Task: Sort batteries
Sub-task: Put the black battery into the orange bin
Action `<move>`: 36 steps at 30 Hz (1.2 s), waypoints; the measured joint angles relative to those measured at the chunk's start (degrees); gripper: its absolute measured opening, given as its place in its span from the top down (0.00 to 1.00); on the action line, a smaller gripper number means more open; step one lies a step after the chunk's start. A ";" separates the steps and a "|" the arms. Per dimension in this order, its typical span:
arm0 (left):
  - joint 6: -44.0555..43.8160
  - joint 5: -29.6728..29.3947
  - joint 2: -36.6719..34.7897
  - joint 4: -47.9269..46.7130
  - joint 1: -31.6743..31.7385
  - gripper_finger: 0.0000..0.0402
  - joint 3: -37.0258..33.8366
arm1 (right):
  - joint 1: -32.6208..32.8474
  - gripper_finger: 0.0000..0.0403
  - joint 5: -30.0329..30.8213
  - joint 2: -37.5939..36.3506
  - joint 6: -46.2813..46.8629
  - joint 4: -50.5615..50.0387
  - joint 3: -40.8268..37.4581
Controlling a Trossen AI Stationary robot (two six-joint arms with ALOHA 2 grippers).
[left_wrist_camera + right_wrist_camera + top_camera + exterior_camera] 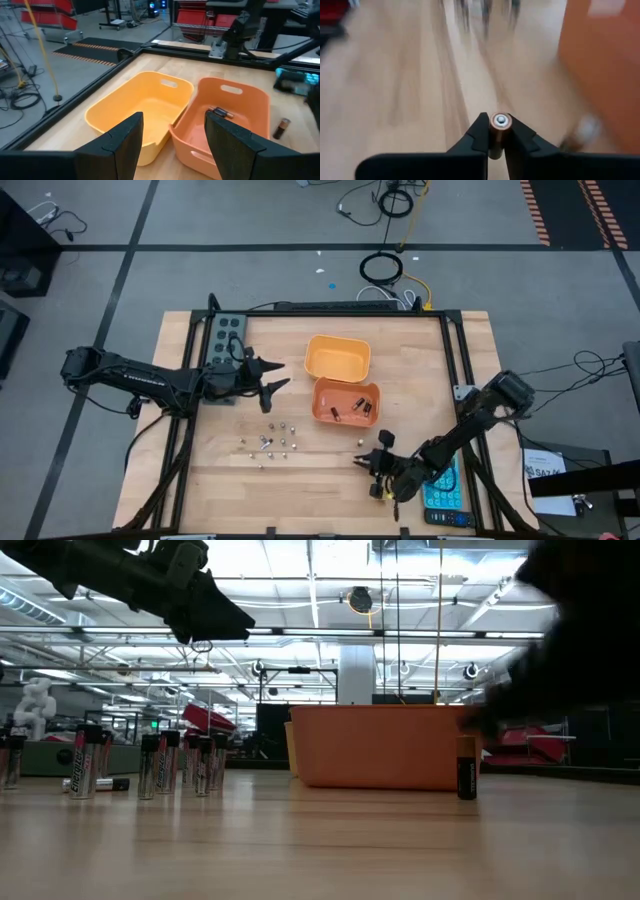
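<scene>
Several silvery batteries (270, 443) stand upright in a cluster on the wooden table (200, 480); the low view shows them in a row (150, 762). Dark batteries (352, 408) lie in the darker orange bin (325, 412), and one (220, 112) shows in the left wrist view. One dark battery (466, 768) stands on the table in front of that bin. My right gripper (368, 463) is low over the table, near of the bins, shut on a battery (500, 121). My left gripper (270, 380) hangs open above the table, left of the bins. My right gripper pinches a battery between its two fingertips (477, 132). The battery's copper-coloured end cap (500, 120) sticks out at the tips, and its body runs back along the fingers. It looks clear of the table.
A lighter orange bin (338, 358) sits just beyond the darker one, and both show past my left fingers (140, 105). A blue calculator (443, 490) lies by the right arm. A grey block (225, 340) sits at the far left. Black rails frame the table.
</scene>
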 joint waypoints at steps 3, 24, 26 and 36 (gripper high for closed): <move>0.00 2.83 0.00 0.26 0.00 0.45 0.00 | -1.19 0.96 3.85 -5.75 -10.75 1.20 -0.21; 4.13 8.78 1.44 0.05 -1.46 0.45 0.04 | -21.22 0.56 -10.59 -25.60 -18.51 -16.50 -2.63; 0.13 7.00 2.13 0.31 -1.27 0.45 0.04 | -18.82 0.56 -8.84 -25.72 -18.03 -19.50 -0.76; -4.51 9.43 4.27 -0.14 -4.93 0.47 6.02 | -8.83 0.63 -9.32 -21.97 -4.97 -28.86 3.98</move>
